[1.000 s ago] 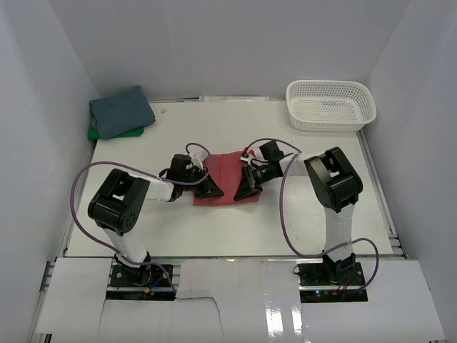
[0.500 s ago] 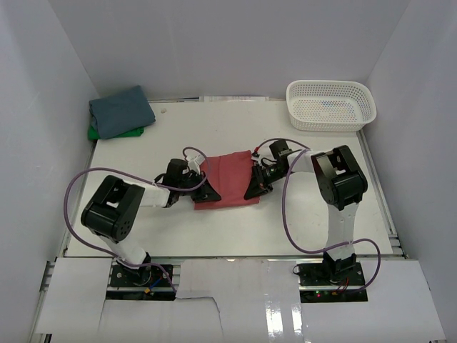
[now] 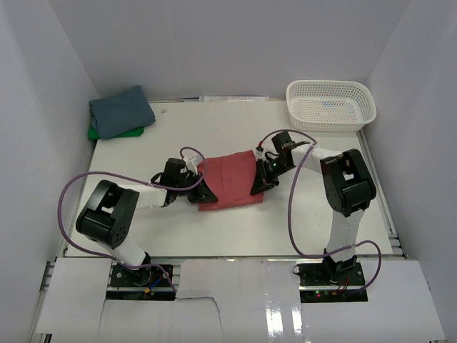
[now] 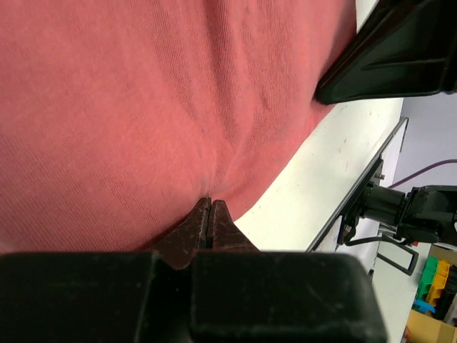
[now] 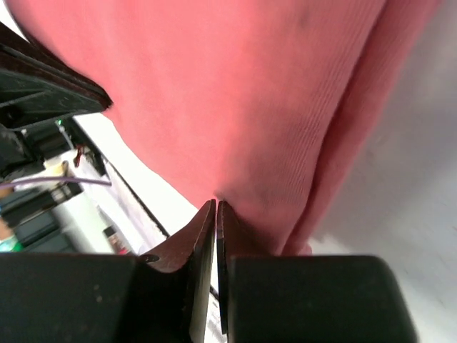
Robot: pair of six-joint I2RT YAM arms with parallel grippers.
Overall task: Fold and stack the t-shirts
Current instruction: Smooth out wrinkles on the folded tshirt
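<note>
A coral-red t-shirt (image 3: 230, 180) lies folded into a rectangle at the table's middle. My left gripper (image 3: 206, 194) is low at its near left edge, shut, the cloth (image 4: 143, 93) puckering at the fingertips (image 4: 209, 203). My right gripper (image 3: 258, 186) is at its right edge, jaws shut, with the cloth (image 5: 250, 93) bunched at its tips (image 5: 216, 204). A slate-blue t-shirt (image 3: 121, 111) lies folded in the far left corner on top of a bright green one (image 3: 96, 133), of which only an edge shows.
A white mesh basket (image 3: 330, 126) stands at the far right of the table. White walls close in the left, back and right sides. Purple cables loop off both arms.
Both arms have moved slightly apart over the table. The red shirt's held edges stayed low, and the shirt shifted slightly right. Both grippers stayed shut.
</note>
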